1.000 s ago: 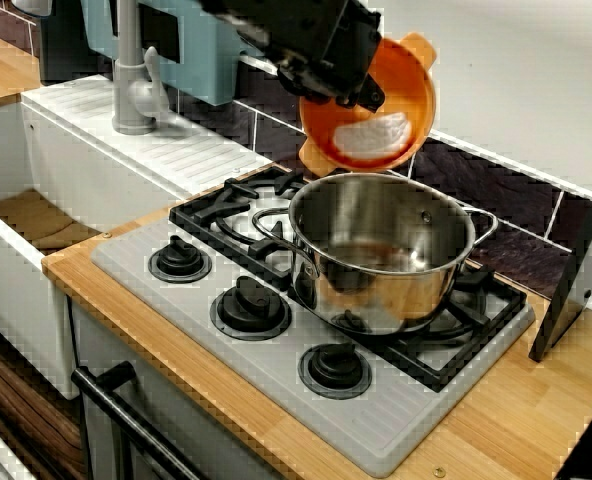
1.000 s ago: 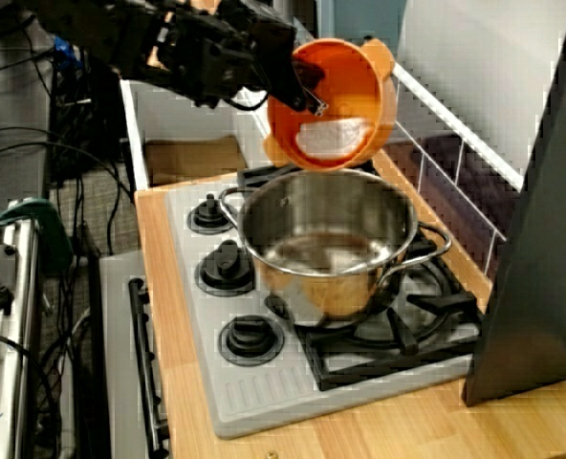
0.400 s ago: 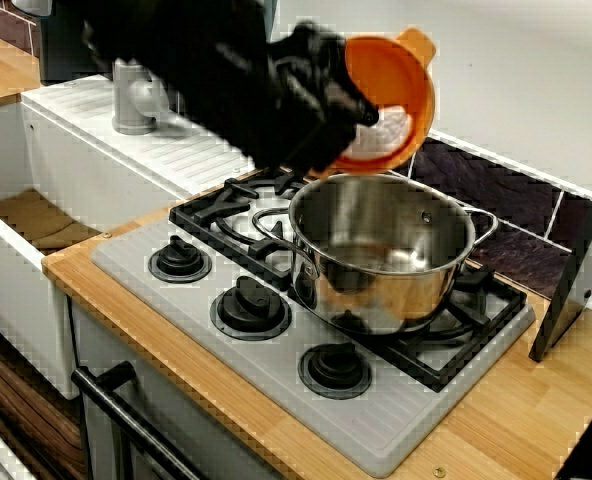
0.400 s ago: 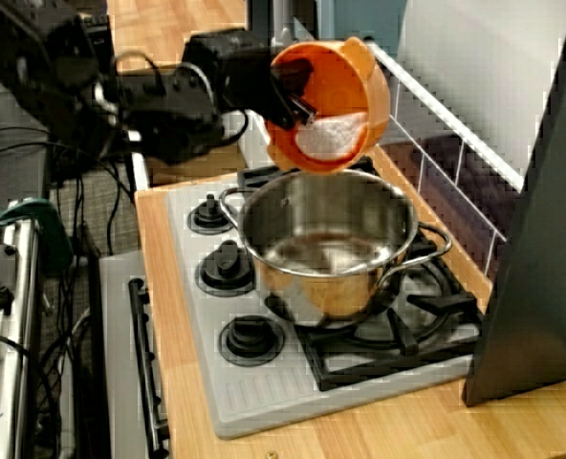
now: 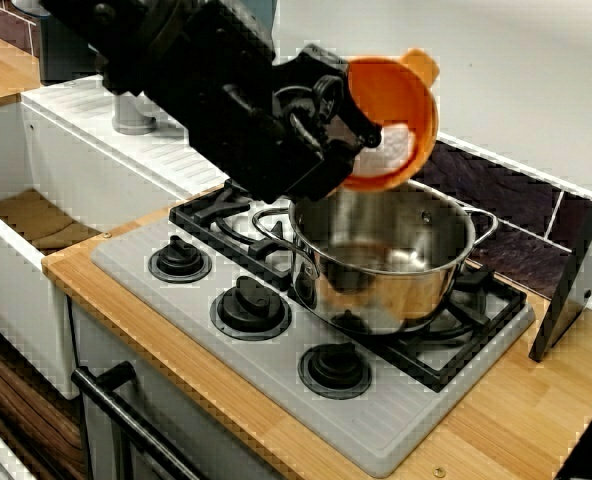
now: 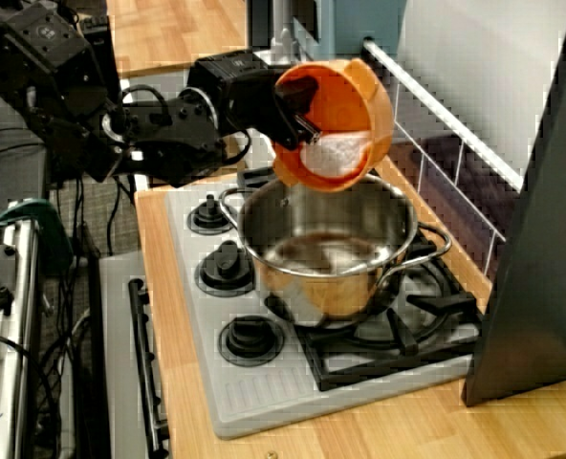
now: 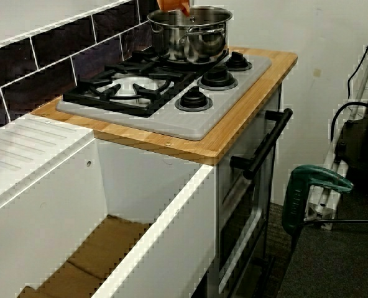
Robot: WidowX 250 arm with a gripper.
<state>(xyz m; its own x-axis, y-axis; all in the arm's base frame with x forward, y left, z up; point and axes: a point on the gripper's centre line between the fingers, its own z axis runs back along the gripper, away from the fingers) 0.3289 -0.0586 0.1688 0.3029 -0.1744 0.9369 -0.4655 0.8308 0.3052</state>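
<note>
The jaws are clamped on the near rim of an orange bowl, one finger inside it and the other against its outer wall, so the gripper holds the bowl by its edge. In the view from the side, the gripper carries the bowl in the air, tipped steeply onto its side with the mouth turned down toward the pot. A white heap lies against the bowl's lower wall, and from the front the same white stuff sits close to the lip. The bowl hangs just over the back rim of a steel pot, close to it, though I cannot tell whether they touch. The pot stands upright on the black grate of the rear burner at the far end of the hob, its two loop handles sticking out to the sides. From the sink end, only an orange sliver of the bowl shows above the pot. Three black knobs run along the hob's front edge. The hob is set into a wooden counter, with dark tiles on the wall behind. A dark panel leans at the counter's end beyond the pot. A white sink adjoins the other end, and a green clamp is fixed to a metal stand near the oven.
</note>
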